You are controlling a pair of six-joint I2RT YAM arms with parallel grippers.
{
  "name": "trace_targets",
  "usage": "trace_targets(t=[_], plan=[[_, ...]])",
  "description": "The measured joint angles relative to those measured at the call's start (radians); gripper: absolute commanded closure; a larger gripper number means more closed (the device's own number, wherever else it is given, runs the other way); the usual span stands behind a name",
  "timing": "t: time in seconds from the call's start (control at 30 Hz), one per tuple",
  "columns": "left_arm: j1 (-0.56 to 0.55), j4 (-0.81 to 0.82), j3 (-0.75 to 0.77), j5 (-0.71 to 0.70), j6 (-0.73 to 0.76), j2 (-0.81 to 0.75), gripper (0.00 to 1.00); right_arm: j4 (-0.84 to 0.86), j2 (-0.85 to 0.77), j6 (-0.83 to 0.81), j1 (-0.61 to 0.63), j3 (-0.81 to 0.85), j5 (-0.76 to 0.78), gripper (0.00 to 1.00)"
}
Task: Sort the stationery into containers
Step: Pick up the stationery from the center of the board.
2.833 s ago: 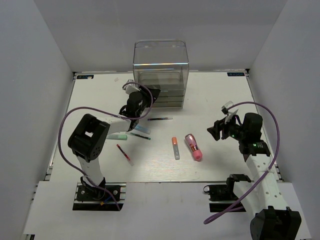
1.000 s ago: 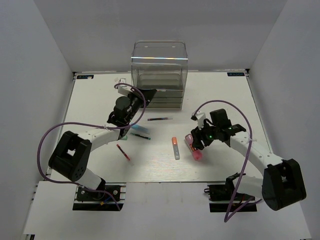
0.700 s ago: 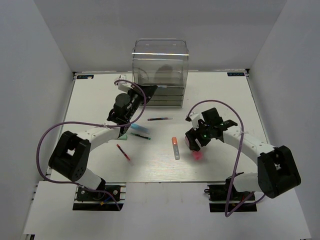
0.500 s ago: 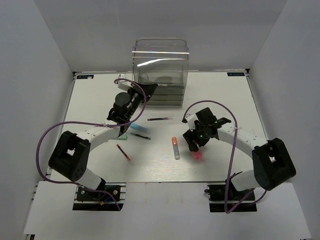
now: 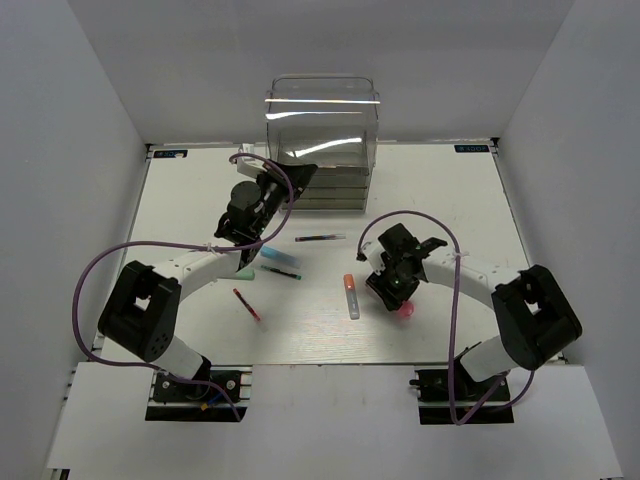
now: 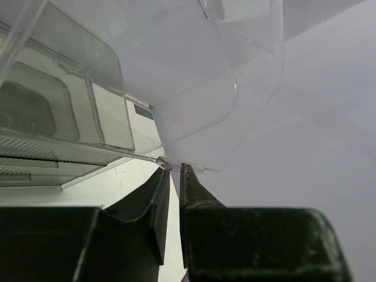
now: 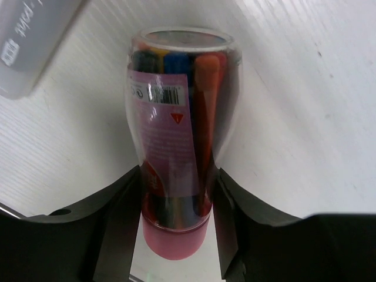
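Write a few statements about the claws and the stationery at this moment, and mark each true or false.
1. The right claw has a finger on each side of the pink tube. True.
2. The orange-grey marker is inside the box. False: it lies on the table, just left of the tube.
3. The left claw is up at the clear box, its tips nearly together on a clear plastic edge. True.
4. The left claw holds the red pen. False: the pen lies loose on the table beside the left arm.
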Motion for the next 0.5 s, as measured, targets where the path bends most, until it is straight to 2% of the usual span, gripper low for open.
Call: trace_targets(t=[0.3, 0.5], plan=[[0.0, -0.005, 0.005, 0.002, 0.003, 0.0, 0.89, -0.035, -0.117, -0.109, 0.0, -0.003, 0.104, 0.7], [0.0, -0.005, 0.005, 0.002, 0.003, 0.0, 0.89, -0.019, -0.136, -0.18, 0.0, -0.003, 0.161, 0.74]])
